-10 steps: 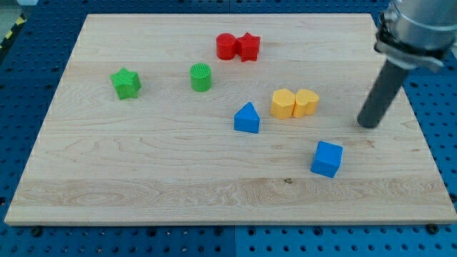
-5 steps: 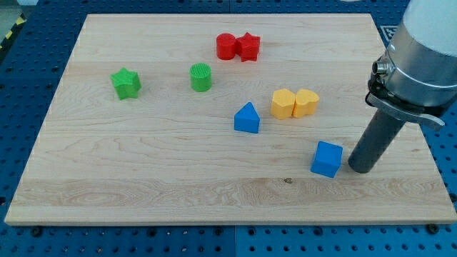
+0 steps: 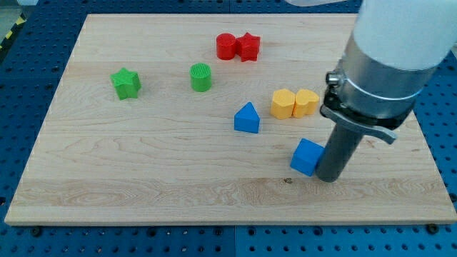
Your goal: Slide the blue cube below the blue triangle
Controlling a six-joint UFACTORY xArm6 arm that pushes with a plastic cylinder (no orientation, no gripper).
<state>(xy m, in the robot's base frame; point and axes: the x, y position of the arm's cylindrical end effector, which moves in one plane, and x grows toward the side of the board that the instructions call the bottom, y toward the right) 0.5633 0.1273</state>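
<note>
The blue cube (image 3: 307, 157) lies on the wooden board (image 3: 143, 164), right of centre and toward the view's bottom. My tip (image 3: 328, 176) is against the cube's right side. The blue triangle (image 3: 247, 118) sits up and to the left of the cube, with a gap between them.
Two yellow blocks (image 3: 294, 103) touch each other just right of the triangle, above the cube. A red cylinder (image 3: 226, 46) and a red star (image 3: 248, 47) sit together near the view's top. A green cylinder (image 3: 201, 77) and a green star (image 3: 126, 83) lie at the left.
My tip moved level from the right of the yellow blocks to the cube's right side and pushed the cube a short way left. The other blocks have not moved.
</note>
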